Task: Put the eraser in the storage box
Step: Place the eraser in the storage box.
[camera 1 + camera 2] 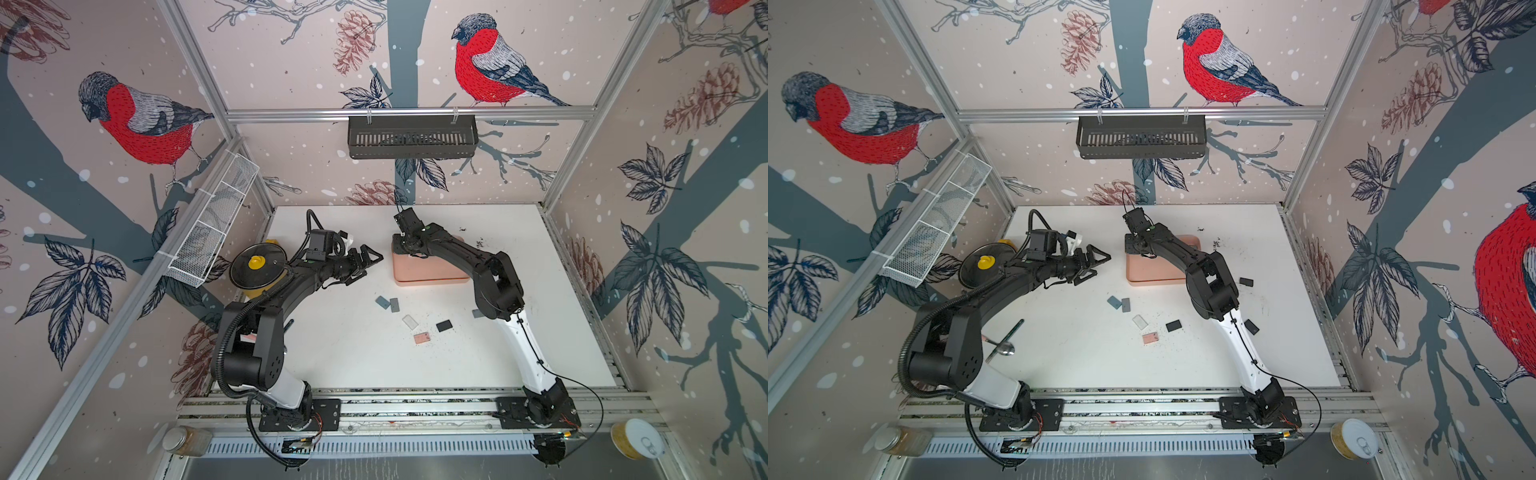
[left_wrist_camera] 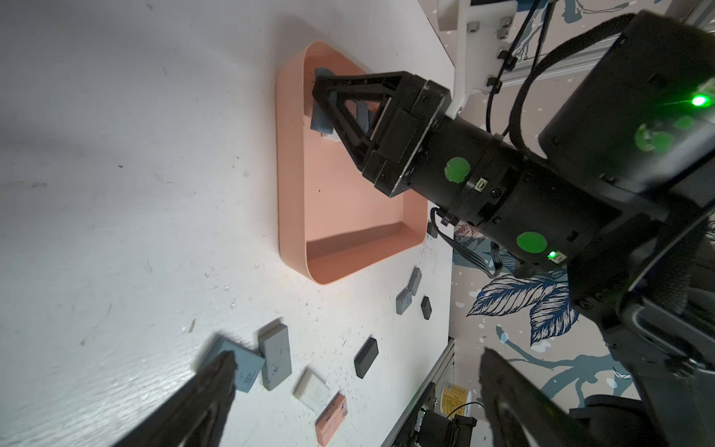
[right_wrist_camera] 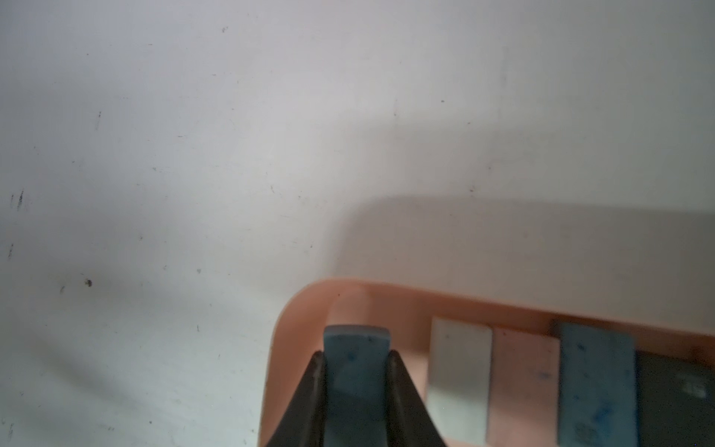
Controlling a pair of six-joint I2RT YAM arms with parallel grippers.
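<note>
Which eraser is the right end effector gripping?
The blue-grey eraser, pinched in the right end effector at the storage box corner; the others lie loose in the box or on the table.

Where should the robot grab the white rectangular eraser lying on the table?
From straight above, pinching across its narrow width on the two long side faces. The white rectangular eraser lies flat on the white table, so its top is open, and both long sides look clear of neighbours.

The blue eraser (image 2: 243,365) on the table seems to read "4B"; other print is illegible.
</note>
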